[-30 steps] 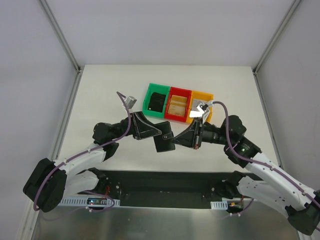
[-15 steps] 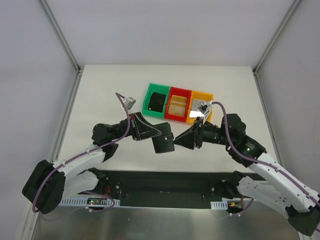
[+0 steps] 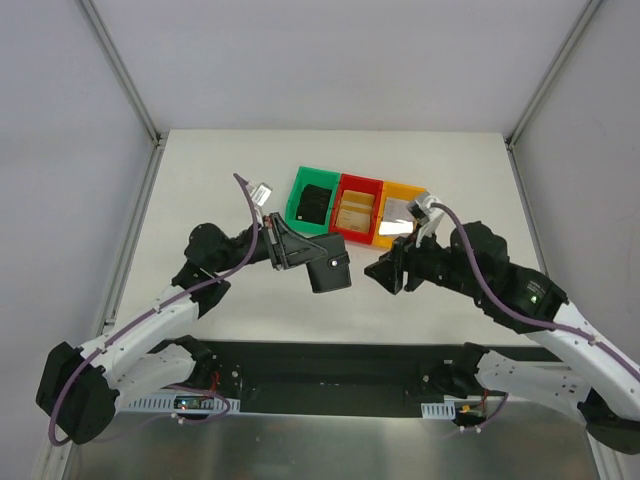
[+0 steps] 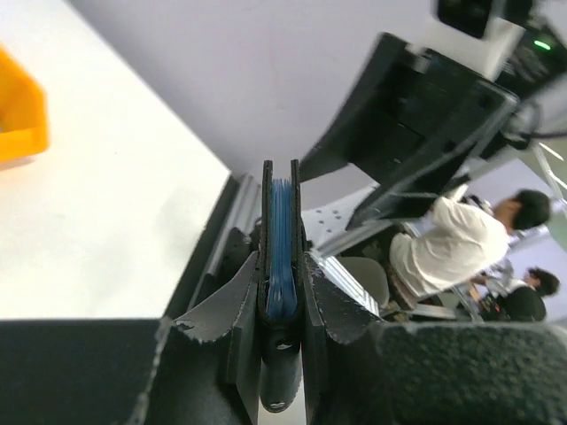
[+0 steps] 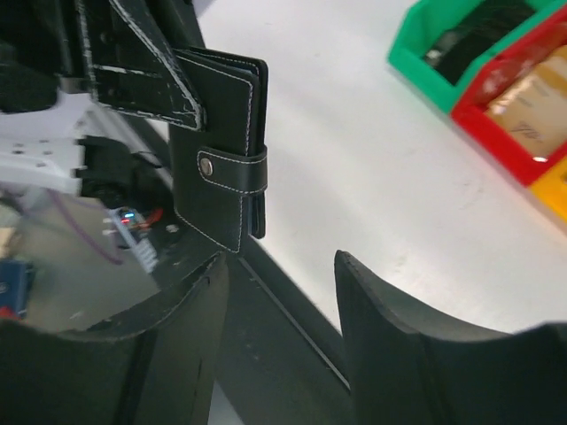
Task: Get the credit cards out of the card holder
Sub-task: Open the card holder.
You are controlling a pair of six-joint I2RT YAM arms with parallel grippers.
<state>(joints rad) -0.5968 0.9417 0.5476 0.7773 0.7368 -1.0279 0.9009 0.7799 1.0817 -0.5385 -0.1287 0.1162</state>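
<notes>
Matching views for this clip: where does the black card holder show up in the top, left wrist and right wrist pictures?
Top external: card holder at centre, just below the row of bins.
Left wrist: card holder at bottom centre, edge-on, blue showing inside.
Right wrist: card holder at upper left, snap tab towards the camera.
Shared landmark: yellow bin, at the far left in the left wrist view and at the right edge in the right wrist view.
</notes>
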